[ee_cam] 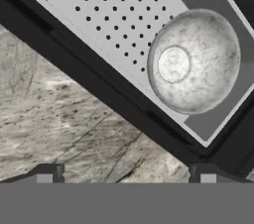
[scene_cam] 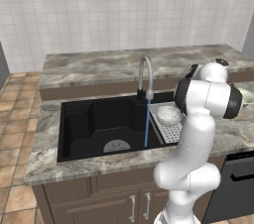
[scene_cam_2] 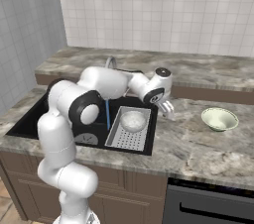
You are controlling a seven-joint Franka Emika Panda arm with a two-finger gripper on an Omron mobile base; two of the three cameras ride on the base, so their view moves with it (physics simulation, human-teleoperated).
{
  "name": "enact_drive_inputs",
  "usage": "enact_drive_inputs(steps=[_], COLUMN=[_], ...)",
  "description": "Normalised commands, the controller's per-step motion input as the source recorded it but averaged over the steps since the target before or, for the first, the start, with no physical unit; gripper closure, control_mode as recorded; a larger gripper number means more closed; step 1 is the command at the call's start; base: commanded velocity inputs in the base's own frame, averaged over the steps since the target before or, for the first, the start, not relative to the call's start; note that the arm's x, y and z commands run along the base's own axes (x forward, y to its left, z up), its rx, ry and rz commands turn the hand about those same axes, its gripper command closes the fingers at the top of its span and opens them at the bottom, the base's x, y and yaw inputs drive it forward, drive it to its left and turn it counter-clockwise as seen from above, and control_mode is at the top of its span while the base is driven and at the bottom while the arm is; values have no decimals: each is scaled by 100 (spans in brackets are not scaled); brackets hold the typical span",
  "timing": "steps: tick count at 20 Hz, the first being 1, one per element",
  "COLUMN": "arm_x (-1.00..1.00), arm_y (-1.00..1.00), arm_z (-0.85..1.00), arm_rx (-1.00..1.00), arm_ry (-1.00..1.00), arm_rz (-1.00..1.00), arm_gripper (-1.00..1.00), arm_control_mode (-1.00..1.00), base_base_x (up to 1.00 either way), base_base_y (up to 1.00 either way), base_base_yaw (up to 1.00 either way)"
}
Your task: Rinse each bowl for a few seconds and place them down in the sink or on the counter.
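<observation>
A whitish-grey bowl (ee_cam: 193, 62) stands upright in a grey perforated tray (ee_cam: 106, 7) at the right end of the black sink (scene_cam: 94, 119). The base views show it too, as the whitish-grey bowl (scene_cam: 168, 115) (scene_cam_2: 134, 120). A second bowl (scene_cam_2: 220, 118), cream with a green inside, rests on the counter (scene_cam_2: 193, 143) to the right. My gripper (scene_cam_2: 168, 111) (ee_cam: 124, 176) hovers open and empty over the counter strip just right of the sink rim, between the two bowls. Its fingertips (ee_cam: 49, 174) stand wide apart.
The curved steel faucet (scene_cam: 144, 74) pours a blue stream of water (scene_cam: 147, 121) into the basin beside the round drain (scene_cam: 117, 145). My own arm blocks much of the right counter in the left base view. A dark appliance front (scene_cam_2: 213, 203) sits below the counter.
</observation>
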Motion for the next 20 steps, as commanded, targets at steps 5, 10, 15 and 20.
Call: enact_drive_inputs(steps=[5,10,15,20], arm_x=[-18,-9,-6,-13], arm_y=[-5,0,0,-2], arm_z=[21,11,9,11], arm_rx=[0,-2,-2,-1], arm_ry=[-4,-9,-13,-19], arm_rz=[-38,-39,-37,-31], arm_gripper=[-100,-100,-100,-100], arm_control_mode=[-100,-100,-100,-100], base_base_x=[0,0,0,0], base_base_y=[0,0,0,0], base_base_yaw=[0,0,0,0])
